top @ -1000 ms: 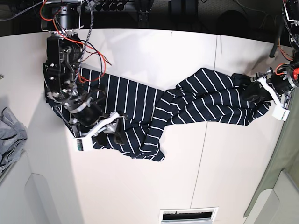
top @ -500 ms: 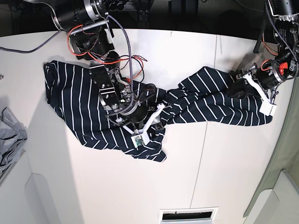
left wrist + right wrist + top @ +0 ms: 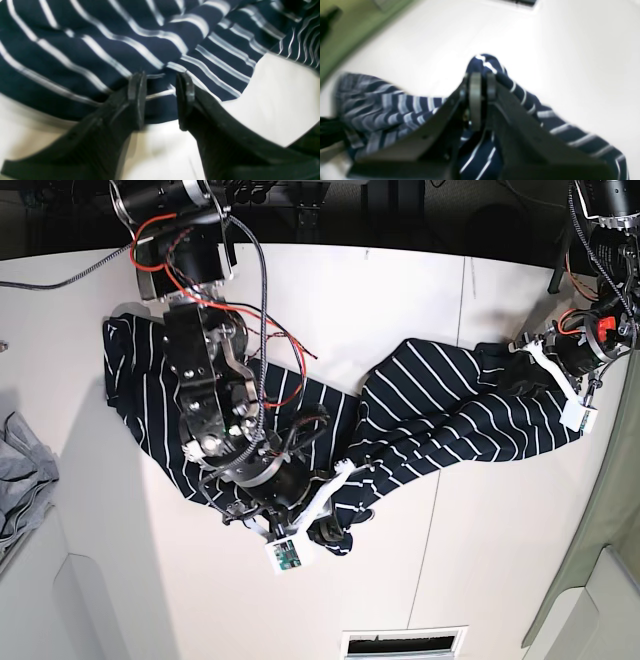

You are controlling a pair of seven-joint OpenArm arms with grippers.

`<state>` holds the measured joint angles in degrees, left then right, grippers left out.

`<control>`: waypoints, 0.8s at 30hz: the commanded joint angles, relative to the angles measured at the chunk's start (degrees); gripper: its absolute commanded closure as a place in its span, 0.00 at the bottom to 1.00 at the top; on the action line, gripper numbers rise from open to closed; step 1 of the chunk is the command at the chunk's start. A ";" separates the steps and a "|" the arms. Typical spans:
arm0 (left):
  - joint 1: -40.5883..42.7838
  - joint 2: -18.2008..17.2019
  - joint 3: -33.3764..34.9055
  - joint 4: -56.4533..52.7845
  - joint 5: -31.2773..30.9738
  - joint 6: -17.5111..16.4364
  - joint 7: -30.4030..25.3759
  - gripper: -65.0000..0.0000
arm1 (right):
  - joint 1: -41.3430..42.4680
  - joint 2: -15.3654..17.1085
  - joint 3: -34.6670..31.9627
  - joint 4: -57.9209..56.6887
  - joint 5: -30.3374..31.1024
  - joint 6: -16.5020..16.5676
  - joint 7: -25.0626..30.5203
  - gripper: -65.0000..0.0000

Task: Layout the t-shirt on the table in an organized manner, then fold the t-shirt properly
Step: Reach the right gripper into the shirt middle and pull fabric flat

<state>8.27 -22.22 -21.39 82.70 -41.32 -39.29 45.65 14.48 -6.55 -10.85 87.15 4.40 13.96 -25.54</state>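
The t-shirt [image 3: 300, 420] lies twisted across the middle of the table [image 3: 480, 580], so opposing pulls could tighten the twist or slip a pinch. At lower centre the right gripper [image 3: 325, 530] is clamped tight on a fold. At right, the left gripper [image 3: 525, 375] stands half apart, fabric between.

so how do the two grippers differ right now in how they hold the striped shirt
The right gripper is shut tight, pinching a bunched fold of the dark navy white-striped t-shirt; the left gripper has a clear gap between its black fingers, with cloth lying in it. In the base view the right gripper sits near the shirt's lower middle edge, the left gripper at its far end. Both are on the same shirt over the white table.
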 commanded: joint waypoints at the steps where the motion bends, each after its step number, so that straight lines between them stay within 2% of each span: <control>1: -0.63 -1.44 -0.31 0.68 -0.94 -0.71 -1.09 0.65 | -1.77 0.22 0.00 5.38 2.32 0.87 -0.66 1.00; 3: -0.61 -2.51 -0.31 0.68 -1.01 -0.71 -1.07 0.65 | -7.72 1.53 0.00 14.25 5.99 2.73 -4.76 1.00; 6: -0.61 -3.98 -0.31 0.68 -1.07 -0.71 -1.05 0.65 | -17.42 4.39 0.00 22.73 8.46 2.95 -7.69 1.00; 11: -0.61 -4.79 -0.31 0.68 -2.64 -0.71 -0.79 0.65 | -28.65 8.24 0.02 22.58 6.58 2.71 -7.43 1.00; 14: -0.61 -4.79 -0.31 0.68 -3.43 -0.71 -0.79 0.65 | -30.95 8.63 0.02 21.86 4.81 2.56 -6.97 0.61; 15: -0.61 -4.79 -0.31 0.68 -3.50 -0.71 -0.74 0.65 | -31.08 8.61 0.02 21.86 4.68 2.23 -6.05 0.51; 16: -0.61 -4.76 -0.31 0.68 -3.50 -0.71 -0.55 0.65 | -31.01 8.61 0.02 21.86 4.68 1.77 -4.57 0.46; 20: -0.59 -4.79 -0.31 0.68 -4.26 -0.71 1.01 0.65 | -28.96 8.57 0.02 21.86 4.55 -0.98 3.32 0.45; 24: -0.39 -4.79 -0.31 0.68 -4.35 -0.71 1.60 0.65 | -23.04 7.06 0.00 21.29 1.73 -4.85 3.21 0.45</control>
<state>8.40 -25.89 -21.37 82.67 -44.62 -39.29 48.01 -9.06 0.93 -10.76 107.68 5.67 9.08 -23.97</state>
